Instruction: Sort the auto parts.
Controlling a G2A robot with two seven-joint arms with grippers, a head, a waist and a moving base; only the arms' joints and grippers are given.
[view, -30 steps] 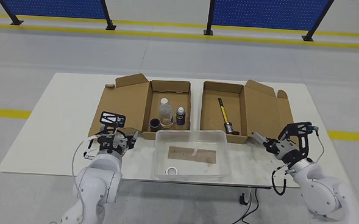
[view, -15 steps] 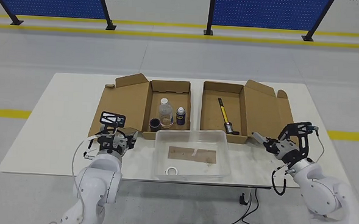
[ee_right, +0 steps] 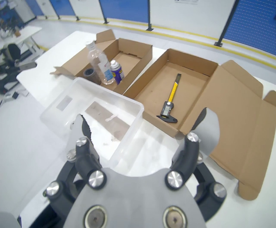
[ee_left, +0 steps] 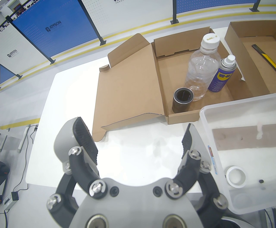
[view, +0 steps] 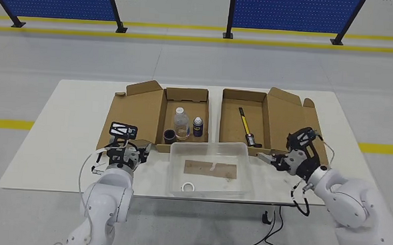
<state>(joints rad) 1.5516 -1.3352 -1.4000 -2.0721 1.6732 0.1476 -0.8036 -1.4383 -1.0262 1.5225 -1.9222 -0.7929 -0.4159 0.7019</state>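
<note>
A clear plastic bin (view: 212,147) stands at the table's front centre with a white tape roll (view: 188,187) inside, the same tape roll (ee_left: 236,176) showing in the left wrist view. The left cardboard box (view: 187,95) holds a clear bottle (view: 180,122), a blue spray can (view: 197,126) and a black cylinder (view: 170,136). In the right box (view: 243,96) lies a yellow caliper (view: 246,127). My left gripper (view: 126,147) (ee_left: 134,129) is open over bare table, left of the bin. At the bin's right end, my right gripper (view: 273,156) (ee_right: 142,117) hangs open and holds nothing.
Both boxes have their lids folded flat outward: one flap (view: 131,116) lies ahead of my left gripper, the other flap (view: 291,121) beside my right gripper. Bare white table (view: 62,135) extends to the far left.
My right arm has swung left from the table's right edge to the bin's right end. The left arm has stayed still.
</note>
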